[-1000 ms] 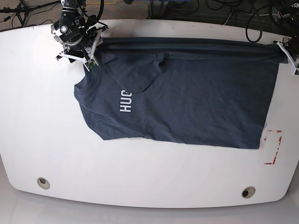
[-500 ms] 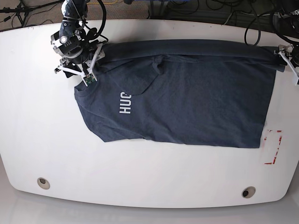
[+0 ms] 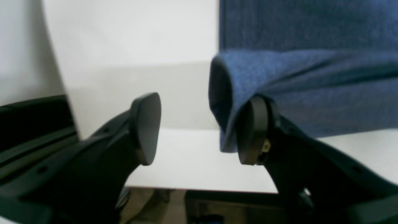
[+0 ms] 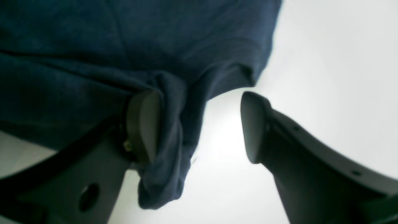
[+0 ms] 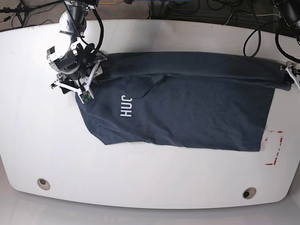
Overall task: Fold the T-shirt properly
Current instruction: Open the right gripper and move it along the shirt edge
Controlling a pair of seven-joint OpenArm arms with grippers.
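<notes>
The dark navy T-shirt (image 5: 187, 108) lies spread across the white table (image 5: 47, 140), its far long edge folded over and white lettering (image 5: 125, 106) near its left end. My right gripper (image 5: 79, 91) is at the shirt's left end. In the right wrist view it (image 4: 199, 126) is open, with a bunched fold of the shirt (image 4: 168, 140) hanging against the left finger (image 4: 143, 124). My left gripper (image 5: 291, 75) is at the shirt's far right corner. Seen from the left wrist, it (image 3: 199, 129) is open too, and the folded edge (image 3: 227, 93) rests against the right finger (image 3: 252, 130).
A red-marked paper square (image 5: 274, 147) lies on the table beside the shirt's right edge. Two round holes (image 5: 43, 183) (image 5: 249, 193) sit near the front edge. Cables (image 5: 211, 9) run beyond the table's far edge.
Both grippers have come toward the front, bringing the shirt's far edge with them. Both have opened, and the fold now only rests against one finger of each.
</notes>
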